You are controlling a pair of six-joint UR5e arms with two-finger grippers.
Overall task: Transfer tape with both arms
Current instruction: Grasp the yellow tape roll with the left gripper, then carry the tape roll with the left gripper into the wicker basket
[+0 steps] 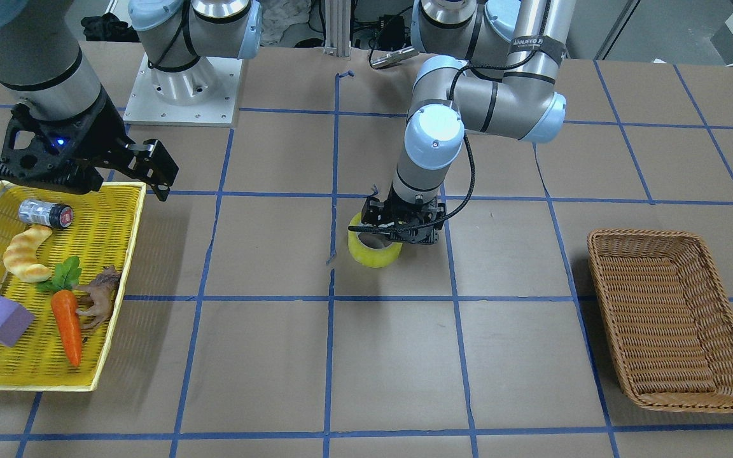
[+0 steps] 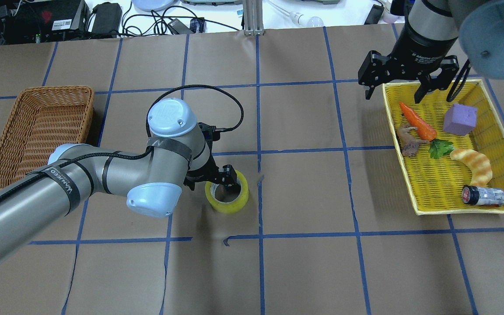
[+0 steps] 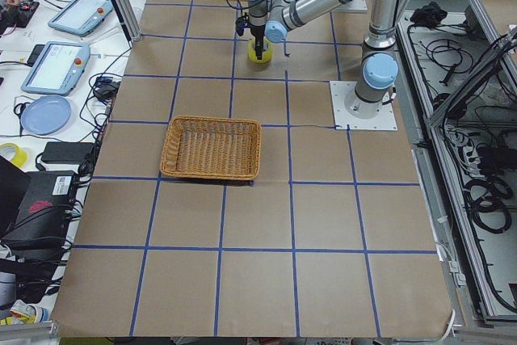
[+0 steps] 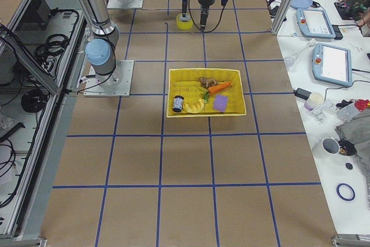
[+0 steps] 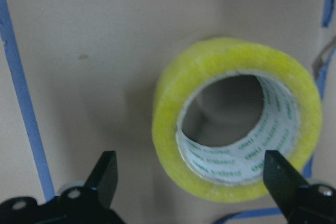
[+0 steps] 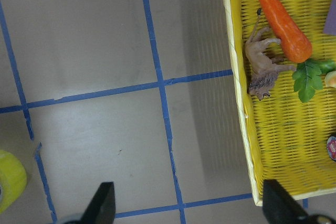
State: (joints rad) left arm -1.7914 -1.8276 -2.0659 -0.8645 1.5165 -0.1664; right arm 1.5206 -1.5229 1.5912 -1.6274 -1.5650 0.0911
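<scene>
The tape [image 1: 373, 252] is a yellow-green roll with a white printed core, lying flat on the paper-covered table near the middle; it also shows in the overhead view [image 2: 228, 204]. My left gripper [image 2: 217, 180] is open and low over the roll. In the left wrist view the roll [image 5: 170, 114] lies between and just ahead of the spread fingers [image 5: 107, 171]. I cannot tell whether they touch it. My right gripper [image 2: 393, 94] is open and empty, raised over the yellow basket's edge. Its wrist view shows the roll's edge [image 6: 10, 179] far off.
The yellow basket [image 2: 414, 192] holds a carrot [image 2: 418, 121], a purple block [image 2: 460, 119], a croissant toy [image 2: 475, 164], a toy animal and a small bottle. An empty brown wicker basket [image 2: 37, 127] stands on my left side. Blue tape lines grid the table.
</scene>
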